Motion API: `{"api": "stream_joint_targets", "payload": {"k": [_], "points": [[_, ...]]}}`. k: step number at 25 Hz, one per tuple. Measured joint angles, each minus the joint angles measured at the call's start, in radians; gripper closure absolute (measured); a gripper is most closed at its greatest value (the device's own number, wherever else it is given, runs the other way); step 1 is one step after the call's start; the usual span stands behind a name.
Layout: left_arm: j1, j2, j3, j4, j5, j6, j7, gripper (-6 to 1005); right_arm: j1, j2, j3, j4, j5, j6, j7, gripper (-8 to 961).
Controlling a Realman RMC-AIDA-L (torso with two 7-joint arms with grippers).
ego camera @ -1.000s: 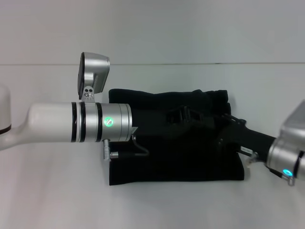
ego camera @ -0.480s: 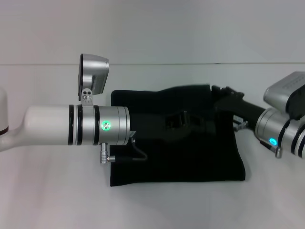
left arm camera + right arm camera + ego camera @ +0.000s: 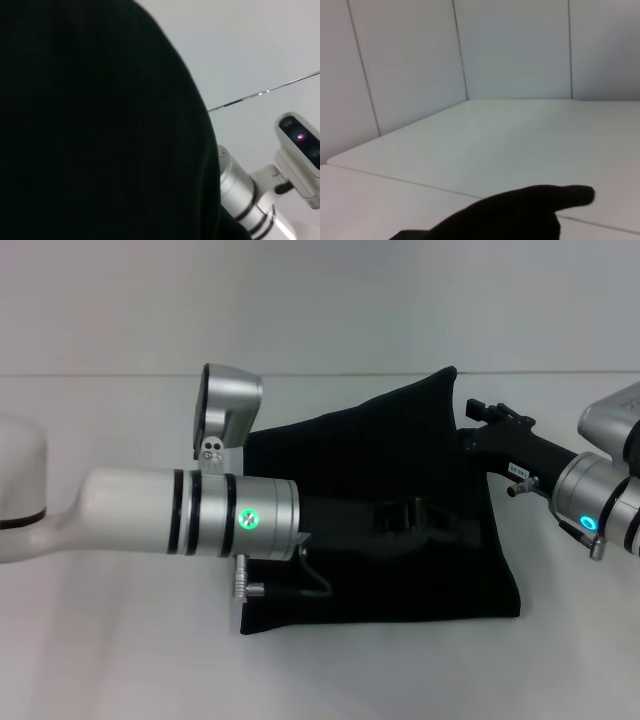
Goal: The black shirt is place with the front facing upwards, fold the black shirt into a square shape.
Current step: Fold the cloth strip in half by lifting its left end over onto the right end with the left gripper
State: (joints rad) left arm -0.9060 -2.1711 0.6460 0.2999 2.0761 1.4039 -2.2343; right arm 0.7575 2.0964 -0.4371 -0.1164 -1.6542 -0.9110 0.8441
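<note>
The left claw [image 3: 400, 515] lay dark against the black shirt [image 3: 400, 570], so its finger gap could not be made out. The right claw [image 3: 468, 412] met the raised cloth corner, one tip hidden. In the left wrist view the shirt [image 3: 100, 125] blocked most of the bench [image 3: 260, 45]

A small printed label on the right claw; no other readable text, labels, brands or numbers anywhere.

Plain white table [image 3: 120, 640]; pale panelled wall [image 3: 510, 50] behind; even light.
</note>
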Motion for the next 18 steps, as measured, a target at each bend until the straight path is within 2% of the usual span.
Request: {"api": "stream_joint_targets", "payload": {"k": [11, 18], "points": [[-0.084, -0.006, -0.001, -0.131, -0.012, -0.208, 0.050, 970, -0.021, -0.001, 0.012, -0.032, 0.007, 0.033, -0.002, 8], [-0.083, -0.006, 0.000, -0.152, -0.013, -0.273, 0.086, 960, -0.031, -0.001, 0.052, -0.037, 0.007, 0.096, -0.002, 9]]}}
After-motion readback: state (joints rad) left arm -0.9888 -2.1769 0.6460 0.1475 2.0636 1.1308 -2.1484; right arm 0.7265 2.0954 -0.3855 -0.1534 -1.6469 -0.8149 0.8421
